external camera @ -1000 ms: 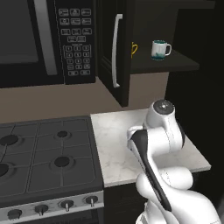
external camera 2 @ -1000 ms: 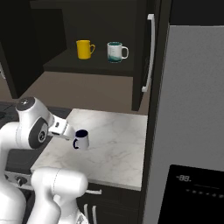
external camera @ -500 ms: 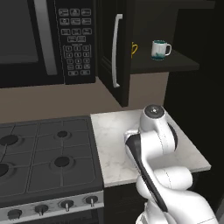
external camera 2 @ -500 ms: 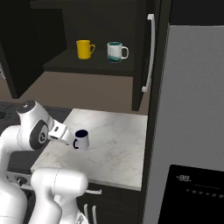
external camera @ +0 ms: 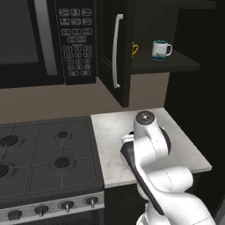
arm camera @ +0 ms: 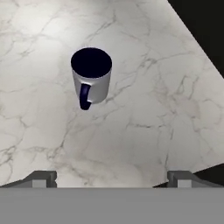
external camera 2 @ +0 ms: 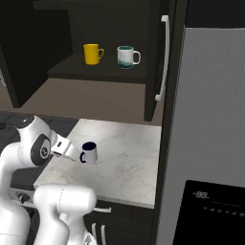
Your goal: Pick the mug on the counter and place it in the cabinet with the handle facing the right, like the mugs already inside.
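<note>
The mug [arm camera: 91, 75] stands upright on the marbled tabletop [arm camera: 144, 113], its handle [arm camera: 84, 97] facing the tool [arm camera: 111, 178]. The tool's 2 fingers are spread wide apart, clear of the mug. In the open cabinet [external camera 2: 95, 72], 2 mugs [external camera 2: 126, 56] sit on the shelf.

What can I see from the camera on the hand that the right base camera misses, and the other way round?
The hand view alone shows the finger tips wide apart below the mug. The right base view alone shows the open cabinet holding a yellow mug and a teal-marked mug, plus the arm. Both show the mug upright on the marbled counter.
</note>
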